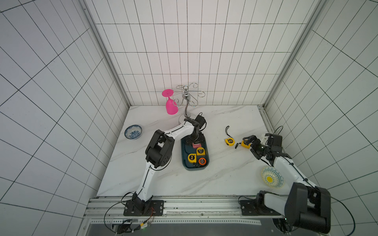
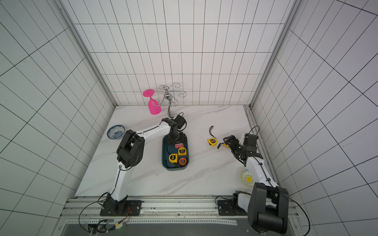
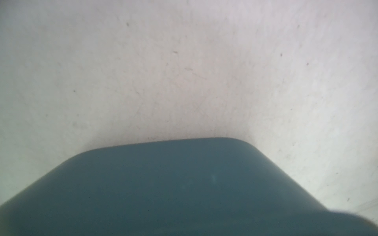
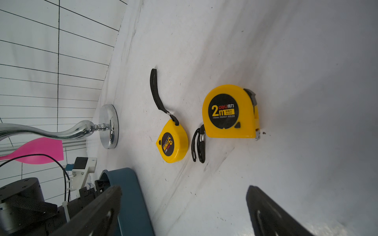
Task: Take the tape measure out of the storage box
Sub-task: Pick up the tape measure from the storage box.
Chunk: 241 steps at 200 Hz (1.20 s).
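The dark teal storage box [image 1: 194,167] lies mid-table. Inside it I see a pink-red tape measure [image 1: 196,145], two yellow ones [image 1: 200,151] [image 1: 191,158] and an orange-black one [image 1: 202,161]. My left gripper [image 1: 196,142] reaches down into the box's far end, right over the pink-red one; its jaws are hidden. The left wrist view shows mostly the white table top, with the blurred box wall [image 3: 163,183] below. My right gripper [image 4: 183,190] stands open and empty just above the table, at a yellow 2m tape measure [image 4: 230,111], with a yellow 3m one [image 4: 172,142] beside it.
A blue-and-white bowl [image 1: 133,132] sits at the left edge. A yellow patterned bowl [image 1: 272,177] lies under my right arm. A chrome glass rack [image 1: 187,98] holding a pink glass [image 1: 170,104] stands at the back wall, behind the box.
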Each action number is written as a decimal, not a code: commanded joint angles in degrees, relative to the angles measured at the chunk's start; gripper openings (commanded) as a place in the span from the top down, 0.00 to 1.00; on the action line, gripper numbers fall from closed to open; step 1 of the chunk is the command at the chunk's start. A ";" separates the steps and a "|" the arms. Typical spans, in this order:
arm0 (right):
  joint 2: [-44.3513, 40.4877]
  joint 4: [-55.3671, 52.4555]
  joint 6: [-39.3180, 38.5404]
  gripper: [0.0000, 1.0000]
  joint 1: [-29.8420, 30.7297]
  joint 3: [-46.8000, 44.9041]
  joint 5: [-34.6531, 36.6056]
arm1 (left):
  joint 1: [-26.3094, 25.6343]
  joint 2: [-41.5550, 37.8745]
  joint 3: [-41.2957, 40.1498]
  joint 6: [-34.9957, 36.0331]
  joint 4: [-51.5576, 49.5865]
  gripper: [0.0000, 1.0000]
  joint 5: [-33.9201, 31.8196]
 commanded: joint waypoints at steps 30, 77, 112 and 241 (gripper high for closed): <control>1.09 1.74 0.53 0.01 0.92 1.54 -1.38 | 0.24 2.02 -2.06 0.64 -0.24 0.45 -0.89; 2.42 4.06 -0.41 0.01 6.53 1.90 -3.12 | 1.47 -2.58 -6.42 -0.88 0.89 0.90 -1.05; 3.06 7.95 0.17 0.01 12.62 1.55 -2.71 | 2.27 -9.03 -8.70 -3.76 1.37 1.00 -1.81; 7.83 28.42 2.93 0.01 33.55 1.73 1.56 | 0.97 -19.59 -4.51 -14.70 5.30 1.00 5.21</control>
